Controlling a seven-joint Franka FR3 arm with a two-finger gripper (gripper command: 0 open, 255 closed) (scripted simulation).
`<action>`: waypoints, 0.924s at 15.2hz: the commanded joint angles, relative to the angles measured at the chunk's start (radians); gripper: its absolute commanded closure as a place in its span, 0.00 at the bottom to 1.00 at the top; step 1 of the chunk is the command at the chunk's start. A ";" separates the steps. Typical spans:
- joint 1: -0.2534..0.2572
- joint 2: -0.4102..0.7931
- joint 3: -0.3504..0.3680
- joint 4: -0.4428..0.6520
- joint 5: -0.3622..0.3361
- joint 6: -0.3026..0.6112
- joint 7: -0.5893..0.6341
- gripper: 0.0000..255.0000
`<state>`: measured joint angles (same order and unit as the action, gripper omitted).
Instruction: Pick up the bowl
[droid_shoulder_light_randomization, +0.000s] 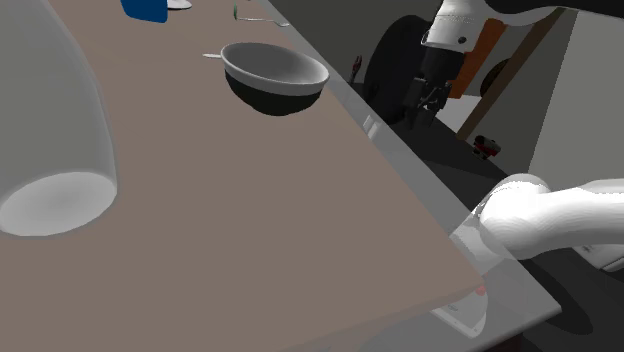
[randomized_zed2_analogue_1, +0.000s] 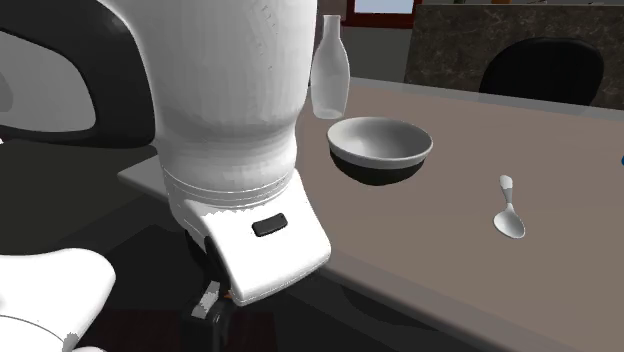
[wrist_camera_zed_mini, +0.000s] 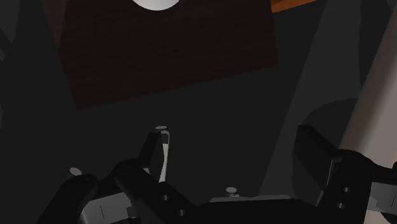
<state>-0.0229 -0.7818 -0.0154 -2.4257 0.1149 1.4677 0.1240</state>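
Note:
The bowl (droid_shoulder_light_randomization: 275, 72) (randomized_zed2_analogue_1: 380, 148), dark outside and light grey inside, stands upright on the brown table (droid_shoulder_light_randomization: 250, 220) (randomized_zed2_analogue_1: 560, 140) near its edge. My black gripper (droid_shoulder_light_randomization: 428, 100) hangs off the table, past that edge and to the shoulder view's right of the bowl, well apart from it. In the wrist view the gripper (wrist_camera_zed_mini: 234, 137) is open with nothing between its fingers (wrist_camera_zed_mini: 154, 153), and a dark floor lies below it. In the second exterior view the white arm (randomized_zed2_analogue_1: 220, 100) hides most of the hand.
A spoon (randomized_zed2_analogue_1: 508, 215) lies on the table beside the bowl. A tall pale bottle (randomized_zed2_analogue_1: 330, 70) (droid_shoulder_light_randomization: 50, 130) stands on the bowl's other side. A blue object (droid_shoulder_light_randomization: 145, 8) sits at the table's far end. Dark chairs (randomized_zed2_analogue_1: 540, 70) stand behind.

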 joint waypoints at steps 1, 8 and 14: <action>0.000 0.000 0.000 0.000 0.000 0.000 0.000 0.00; 0.040 0.179 0.075 0.177 0.112 0.049 0.107 0.00; 0.064 0.341 0.129 0.362 0.177 0.073 0.195 0.00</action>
<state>0.0377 -0.4745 0.1038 -2.1014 0.2821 1.5363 0.3032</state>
